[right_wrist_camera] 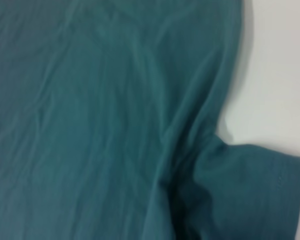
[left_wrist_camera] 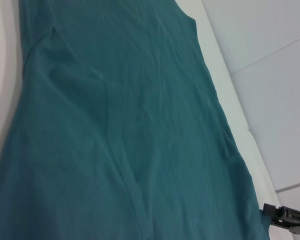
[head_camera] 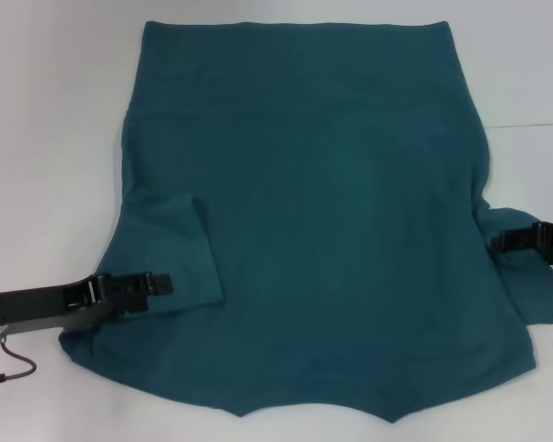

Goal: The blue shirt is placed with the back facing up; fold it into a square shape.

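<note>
A: Entry, left side first. Left claw [head_camera: 161,283] lies low over the shirt's left sleeve, which is already turned in onto the body. Open or shut I cannot tell.

B: The blue shirt [head_camera: 332,239] lies flat in the middle of the white bench [head_camera: 46,110], far end folded over, neckline notch nearest the robot.

A: Handling, by judgement: soft knit, light, limp. It will drape and wrinkle, drag on the bench, hold no shape. Best taken at a hem or sleeve edge, pinching through all layers.

B: Right claw [head_camera: 500,241] sits at the right sleeve, touching the cloth. I cannot tell its state either.

A: Surroundings: a thin red cable [head_camera: 9,359] by the left arm, clear of the cloth. Nothing else stands in the way.
</note>
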Available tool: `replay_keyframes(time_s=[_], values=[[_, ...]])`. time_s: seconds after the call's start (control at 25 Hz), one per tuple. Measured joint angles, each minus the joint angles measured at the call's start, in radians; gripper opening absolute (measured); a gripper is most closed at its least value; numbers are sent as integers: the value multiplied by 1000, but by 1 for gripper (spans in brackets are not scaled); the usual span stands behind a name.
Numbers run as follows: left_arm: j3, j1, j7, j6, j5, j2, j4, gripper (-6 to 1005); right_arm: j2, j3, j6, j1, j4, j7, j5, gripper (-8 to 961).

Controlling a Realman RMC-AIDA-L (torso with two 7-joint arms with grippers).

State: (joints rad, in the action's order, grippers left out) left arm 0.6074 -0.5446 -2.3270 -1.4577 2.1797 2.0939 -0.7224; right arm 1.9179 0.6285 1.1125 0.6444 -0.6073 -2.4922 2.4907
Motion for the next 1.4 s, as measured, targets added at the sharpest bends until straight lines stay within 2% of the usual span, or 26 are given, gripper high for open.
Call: replay_keyframes(time_s=[0.44, 0.68, 0.76, 1.2, 1.4], values=[[0, 0, 0, 4, 0, -1, 0, 661, -2, 7, 1, 3, -1, -28, 4, 743], [-2, 0, 0, 12, 0, -2, 0, 661, -2, 37, 1, 4, -2, -30, 6, 540], [-2, -1, 0, 12, 0, -2, 0, 661, -2, 41, 0, 5, -3, -33, 13, 306], [-1, -1, 0, 13, 0, -2, 0, 661, -5, 42, 1, 11, -24, -50, 45, 73], [-2, -1, -1, 11, 0, -3, 0, 661, -6, 42, 11, 1, -82, -78, 60, 38]])
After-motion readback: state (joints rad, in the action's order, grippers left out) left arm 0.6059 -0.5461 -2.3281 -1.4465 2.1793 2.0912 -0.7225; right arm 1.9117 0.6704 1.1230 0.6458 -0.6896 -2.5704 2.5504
